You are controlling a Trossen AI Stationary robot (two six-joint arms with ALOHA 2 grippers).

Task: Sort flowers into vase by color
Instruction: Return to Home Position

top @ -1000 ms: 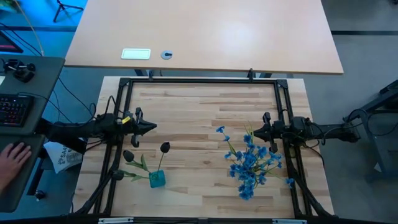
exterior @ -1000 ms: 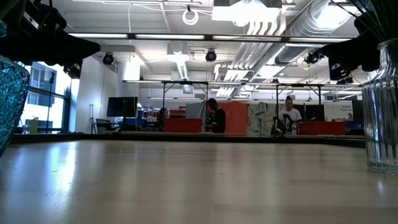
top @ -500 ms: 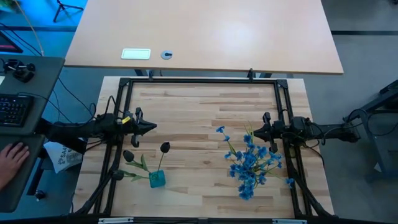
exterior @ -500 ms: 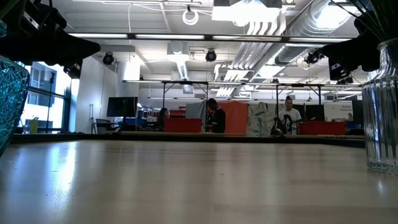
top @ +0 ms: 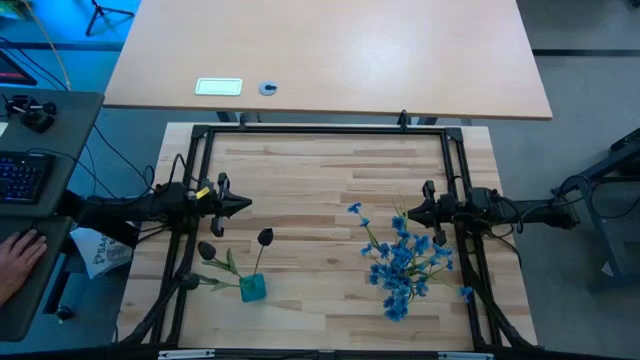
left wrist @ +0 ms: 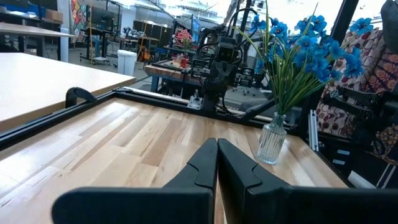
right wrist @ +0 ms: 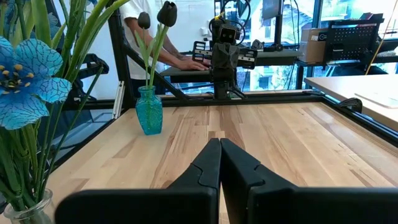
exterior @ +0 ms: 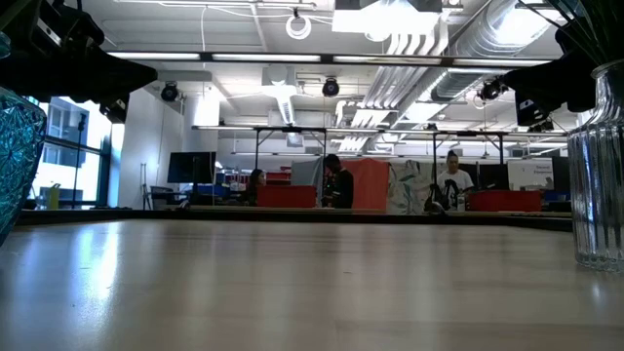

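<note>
Sprigs of blue flowers (top: 400, 262) stand by their stems in a clear ribbed glass vase (left wrist: 270, 140) at the table's right, also seen in the low view as the clear vase (exterior: 597, 185). Leafy stems with dark buds (top: 264, 237) stand in a small teal vase (top: 253, 288) at the near left; the right wrist view shows the teal vase (right wrist: 149, 111) too. My left gripper (top: 248, 205) is shut, level, at the table's left edge above the teal vase's side. My right gripper (top: 397, 211) is shut, level, at the right edge beside the blue blossoms. Neither holds anything.
A black frame (top: 320, 130) rims the wooden table. Bare wood lies between the two vases and toward the far edge. A person's hand (top: 20, 262) rests by a keyboard left of the table. A second table (top: 330, 60) stands beyond the far edge.
</note>
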